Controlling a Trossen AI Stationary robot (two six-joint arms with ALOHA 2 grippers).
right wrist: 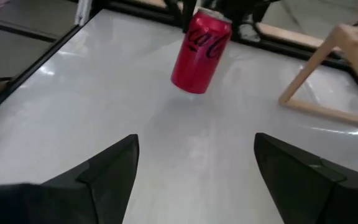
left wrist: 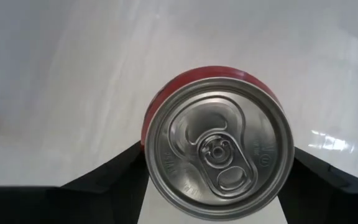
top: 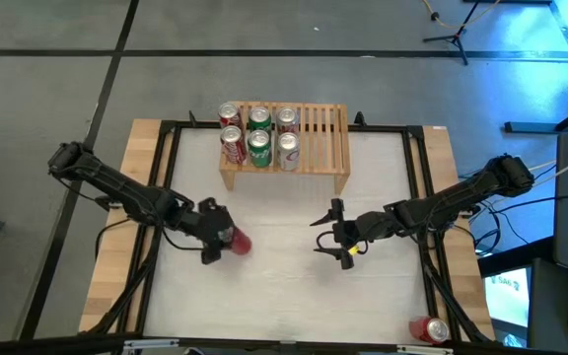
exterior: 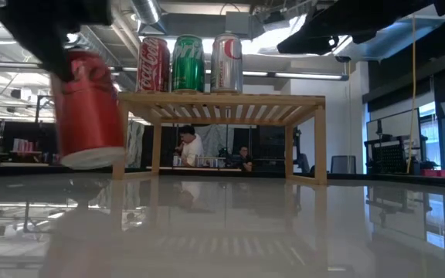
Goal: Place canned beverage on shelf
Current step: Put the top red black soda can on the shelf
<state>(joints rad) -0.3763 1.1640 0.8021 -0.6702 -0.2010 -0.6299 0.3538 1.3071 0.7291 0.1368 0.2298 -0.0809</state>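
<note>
My left gripper (top: 227, 240) is shut on a red can (top: 240, 243) at the table's left middle; the can also shows in the low view (exterior: 89, 108), the left wrist view (left wrist: 219, 143) and the right wrist view (right wrist: 199, 53). The light-wood shelf (top: 319, 133) stands at the far middle with several cans (top: 258, 136) on its left part. My right gripper (top: 331, 237) is open and empty at the right middle, facing the red can. My left gripper pinches the red can's upper wall near the silver lid (left wrist: 219, 152), one finger (left wrist: 114, 171) on each side. The fingers come from above, pointing down. The can is lifted clear of the table, tilted, its bottom (exterior: 91, 158) hanging below the fingers.
Another red can (top: 430, 329) lies at the table's near right corner. The shelf's right half (top: 328, 128) is bare slats. White tabletop (top: 284, 286) lies open between the arms. Black frame rails (top: 417, 177) run along the table's sides. People show in the room behind the shelf (exterior: 188, 147).
</note>
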